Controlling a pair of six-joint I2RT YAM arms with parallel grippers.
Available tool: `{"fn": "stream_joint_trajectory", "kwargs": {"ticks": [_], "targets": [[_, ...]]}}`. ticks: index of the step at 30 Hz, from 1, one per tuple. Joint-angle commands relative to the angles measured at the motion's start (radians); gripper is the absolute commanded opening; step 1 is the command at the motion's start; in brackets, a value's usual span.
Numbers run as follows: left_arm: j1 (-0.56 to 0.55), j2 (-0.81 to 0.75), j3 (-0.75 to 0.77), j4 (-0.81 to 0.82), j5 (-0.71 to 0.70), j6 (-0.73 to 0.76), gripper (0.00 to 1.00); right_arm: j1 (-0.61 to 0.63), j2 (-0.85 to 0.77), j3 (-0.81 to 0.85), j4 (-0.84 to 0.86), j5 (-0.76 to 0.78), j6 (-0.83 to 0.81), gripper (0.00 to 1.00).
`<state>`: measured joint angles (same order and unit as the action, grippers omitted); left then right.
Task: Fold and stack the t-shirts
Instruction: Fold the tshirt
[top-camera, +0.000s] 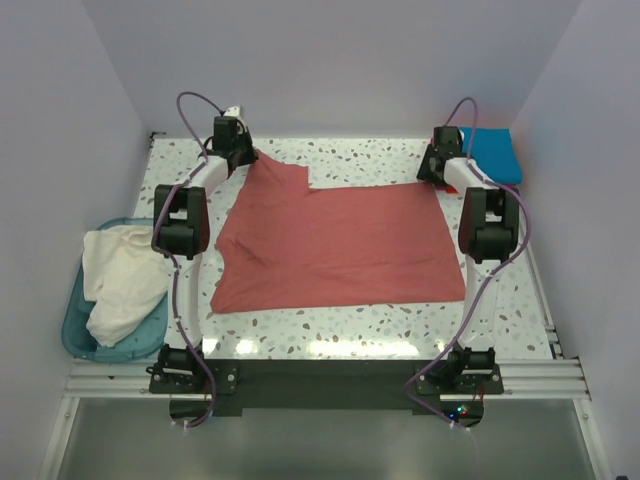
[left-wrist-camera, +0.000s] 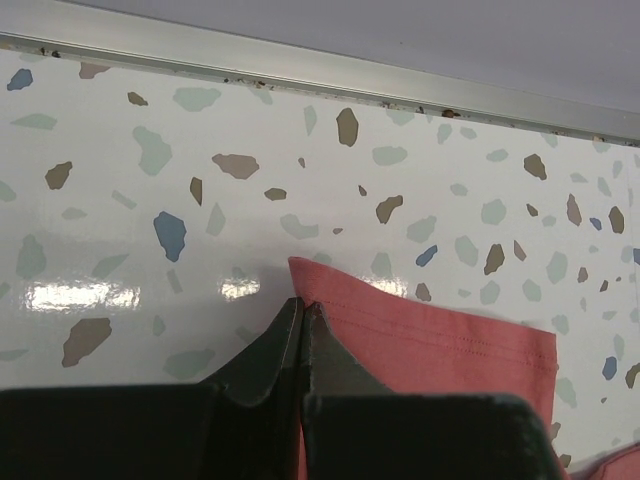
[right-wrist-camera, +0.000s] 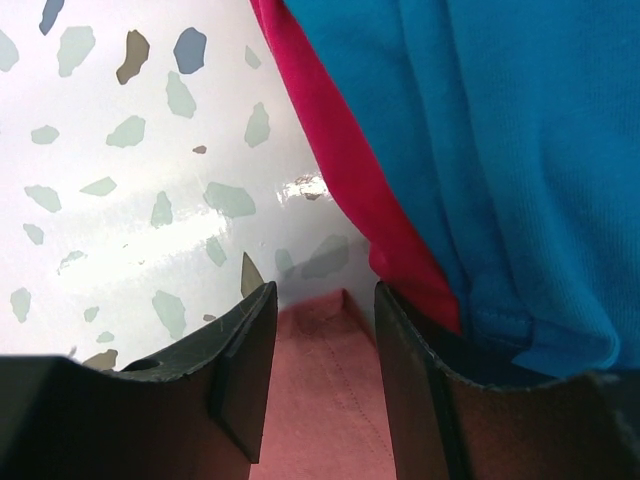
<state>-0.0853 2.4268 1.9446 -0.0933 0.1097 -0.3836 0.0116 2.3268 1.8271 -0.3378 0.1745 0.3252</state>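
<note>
Pinching the red shirt (top-camera: 340, 245) by its far-left corner on the bench (top-camera: 350, 325), our left end effector (left-wrist-camera: 303, 312) holds; the spread right end effector (right-wrist-camera: 322, 300) may snag the adjacent teal shirt (right-wrist-camera: 500, 150).

Four t-shirts are counted: one brick-red shirt (top-camera: 340, 245), one teal shirt (top-camera: 495, 152), one pink-red shirt (right-wrist-camera: 340, 150) and one cream shirt (top-camera: 120, 280). One bin (top-camera: 72, 332) and one table (top-camera: 400, 325) are seen. Two arms are counted, the left arm (top-camera: 185, 220) and the right arm (top-camera: 485, 220), and two grippers, the left gripper (left-wrist-camera: 303, 310) and the right gripper (right-wrist-camera: 325, 300), with two fingers shown on each.
</note>
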Motion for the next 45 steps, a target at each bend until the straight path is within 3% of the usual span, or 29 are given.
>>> {"fn": "stream_joint_trajectory", "kwargs": {"ticks": [1,4,11,15,18,28,40,45], "targets": [[0.012,-0.029,0.039,0.035,0.015,-0.006,0.0,0.027,-0.007,-0.015,-0.072,-0.003,0.0,0.47],[0.013,-0.032,0.036,0.035,0.018,-0.006,0.0,0.028,-0.003,-0.011,-0.072,0.006,-0.002,0.45],[0.012,-0.044,0.03,0.04,0.024,-0.008,0.0,0.027,0.014,0.015,-0.104,0.005,-0.003,0.26],[0.012,-0.051,0.03,0.043,0.027,-0.009,0.0,0.028,0.012,0.006,-0.101,0.017,-0.003,0.22],[0.013,-0.055,0.03,0.043,0.028,-0.008,0.0,0.025,0.014,0.001,-0.11,0.043,-0.006,0.22],[0.032,-0.078,-0.004,0.049,0.036,-0.006,0.0,-0.061,-0.043,-0.042,-0.073,-0.02,0.017,0.41],[0.041,-0.083,-0.015,0.053,0.048,-0.005,0.0,-0.073,-0.033,0.0,-0.095,0.026,-0.009,0.43],[0.045,-0.081,-0.016,0.061,0.054,-0.008,0.0,-0.067,-0.125,-0.081,-0.006,-0.064,-0.006,0.46]]}}
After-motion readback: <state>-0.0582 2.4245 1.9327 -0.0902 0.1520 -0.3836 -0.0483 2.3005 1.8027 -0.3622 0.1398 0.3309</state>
